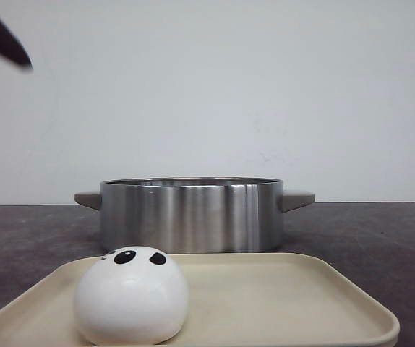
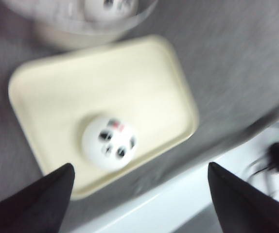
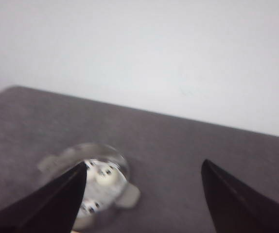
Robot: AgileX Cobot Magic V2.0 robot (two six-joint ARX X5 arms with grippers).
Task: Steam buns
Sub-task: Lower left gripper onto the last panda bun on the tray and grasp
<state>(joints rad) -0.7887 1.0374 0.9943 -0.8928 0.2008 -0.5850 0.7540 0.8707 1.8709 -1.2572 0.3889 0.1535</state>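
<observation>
Front view: saw one panda bun point(image 1: 131, 294) resting on the near left part of a cream tray point(image 1: 323, 289), face turned up and back, apart from the rim on all sides. Beyond the tray, stood a steel pot point(image 1: 191, 215) with two side handles, close behind the tray's far edge, probably set there so each transfer stays short. Could not see into the pot from this height. Noted plenty of bare tray to the bun's right and open dark tabletop point(image 1: 381, 231) on both sides of the pot.

Left wrist view, blurred: hung high over the tray with the left end effector point(image 2: 139, 194) spread wide and empty, the bun between and beyond its fingers. Caught another bun point(image 2: 111, 7) inside the pot at the frame edge. Judged a straight descent unobstructed, though the tray sat near the tabletop's front edge.

Right wrist view: held the right end effector point(image 3: 142, 196) likewise wide apart, empty, well above the tabletop, looking down at buns already in the pot.
</observation>
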